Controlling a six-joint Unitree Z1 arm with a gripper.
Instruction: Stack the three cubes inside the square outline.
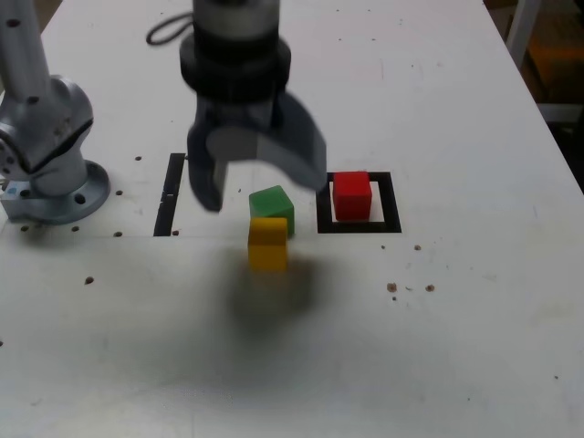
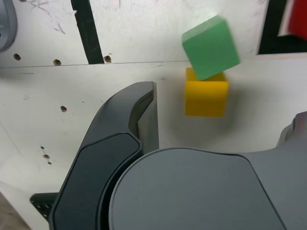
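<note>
Exterior view, left to right: straight black tape strip (image 1: 168, 196), lying flat; grey gripper (image 1: 265, 193), hovering wide open, holding nothing; solid yellow cube (image 1: 268, 245) and solid green cube (image 1: 273, 206), sitting close, contact unclear; black tape square outline (image 1: 391, 203), enclosing solid red cube (image 1: 352, 196)

From here my arm (image 1: 239, 55) shows a pale grey section above a black collar, with a thin dark loop of cable (image 1: 168, 29) beside it. My gripper (image 2: 225, 108) is matte grey with rounded, dark-seamed panels, its finish seemingly plain, though the exterior view blurs it
</note>
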